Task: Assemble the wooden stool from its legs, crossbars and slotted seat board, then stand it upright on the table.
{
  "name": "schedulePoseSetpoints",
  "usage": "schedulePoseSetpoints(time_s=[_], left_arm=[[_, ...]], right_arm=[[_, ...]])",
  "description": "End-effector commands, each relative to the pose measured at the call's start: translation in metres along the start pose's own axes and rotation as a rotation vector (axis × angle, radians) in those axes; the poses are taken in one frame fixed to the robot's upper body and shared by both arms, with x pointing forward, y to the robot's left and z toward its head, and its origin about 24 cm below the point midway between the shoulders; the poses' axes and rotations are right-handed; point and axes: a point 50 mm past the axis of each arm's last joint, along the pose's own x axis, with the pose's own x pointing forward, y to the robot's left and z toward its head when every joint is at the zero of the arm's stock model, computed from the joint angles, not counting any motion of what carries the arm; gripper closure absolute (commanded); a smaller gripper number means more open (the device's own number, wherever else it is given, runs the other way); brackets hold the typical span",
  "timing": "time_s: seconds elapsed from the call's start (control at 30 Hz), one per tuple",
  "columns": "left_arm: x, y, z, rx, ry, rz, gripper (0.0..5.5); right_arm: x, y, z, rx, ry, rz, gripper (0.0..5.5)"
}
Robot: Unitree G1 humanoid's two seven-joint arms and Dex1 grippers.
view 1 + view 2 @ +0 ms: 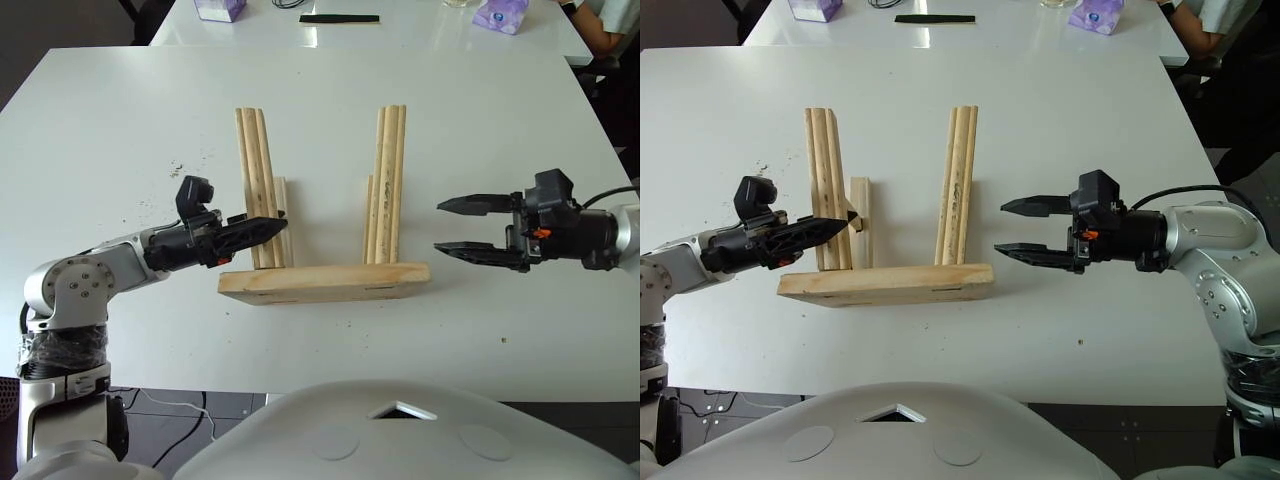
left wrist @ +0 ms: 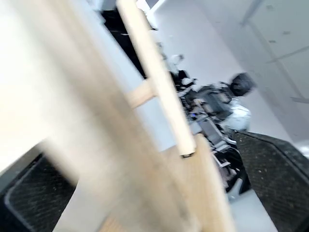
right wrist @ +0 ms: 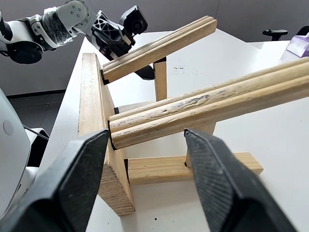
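The wooden stool lies on its side on the white table (image 1: pixel 120 120). Its seat board (image 1: pixel 325 282) stands on edge toward me, with the left legs (image 1: pixel 255 160) and right legs (image 1: pixel 388 170) running away from it. A short crossbar (image 1: pixel 283 200) shows beside the left legs. My left gripper (image 1: pixel 262 229) is shut on the left legs just above the seat board; in the left wrist view its fingers (image 2: pixel 275 179) flank the wood. My right gripper (image 1: pixel 440 226) hangs open to the right of the stool, apart from it, with the right legs (image 3: pixel 203 104) ahead of its fingers (image 3: pixel 79 179).
Two purple tissue boxes (image 1: pixel 220 8) (image 1: pixel 500 14) and a black strip (image 1: pixel 340 18) lie on a second table behind. Dark crumbs (image 1: pixel 180 165) dot the table left of the stool. The table's front edge runs well below the seat board.
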Motion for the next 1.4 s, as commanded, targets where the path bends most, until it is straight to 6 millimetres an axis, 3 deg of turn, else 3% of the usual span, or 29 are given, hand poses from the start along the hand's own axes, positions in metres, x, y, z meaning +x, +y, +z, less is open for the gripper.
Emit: schedulePoseSetpoints(time_s=[0.03, 0.2, 0.33, 0.57, 0.77, 0.87, 1.0, 1.1, 1.2, 1.3, 1.4], left_arm=[[-0.011, 0.011, -0.010, 0.027, 0.084, 0.098, 0.14], [-0.031, 0.025, -0.016, 0.050, 0.080, 0.177, 0.14], [-0.043, 0.013, -0.004, 0.102, -0.009, 0.124, 0.14], [-0.042, 0.002, 0.005, 0.141, -0.057, 0.084, 0.14], [-0.086, 0.003, 0.006, 0.269, -0.092, 0.253, 0.14], [-0.113, 0.003, -0.008, 0.308, -0.003, 0.331, 0.14], [-0.141, 0.009, -0.046, 0.414, 0.278, 0.453, 0.14], [-0.120, 0.018, -0.059, 0.607, 0.409, 0.439, 0.14], [-0.100, 0.031, -0.068, 0.765, 0.408, 0.437, 0.14], [-0.085, 0.040, -0.077, 0.842, 0.375, 0.425, 0.14], [-0.083, 0.046, -0.092, 0.870, 0.408, 0.411, 0.14]], right_arm=[[0.002, 0.001, -0.002, -0.010, 0.012, -0.005, 2.62], [0.001, 0.001, -0.005, -0.002, 0.024, -0.012, 2.62], [-0.006, -0.005, -0.003, 0.029, -0.006, -0.051, 2.62], [-0.006, -0.004, -0.007, 0.043, -0.009, -0.053, 2.62], [-0.017, -0.009, -0.019, 0.071, 0.039, -0.117, 2.62], [-0.021, -0.012, -0.029, 0.081, 0.093, -0.163, 2.62], [-0.022, -0.002, -0.059, 0.076, 0.255, -0.133, 2.62], [-0.013, 0.010, -0.080, 0.090, 0.304, -0.097, 2.62], [-0.001, 0.016, -0.088, 0.073, 0.302, -0.064, 2.62], [0.009, 0.020, -0.096, 0.061, 0.305, -0.018, 2.62], [0.021, 0.019, -0.105, 0.045, 0.309, 0.005, 2.62]])
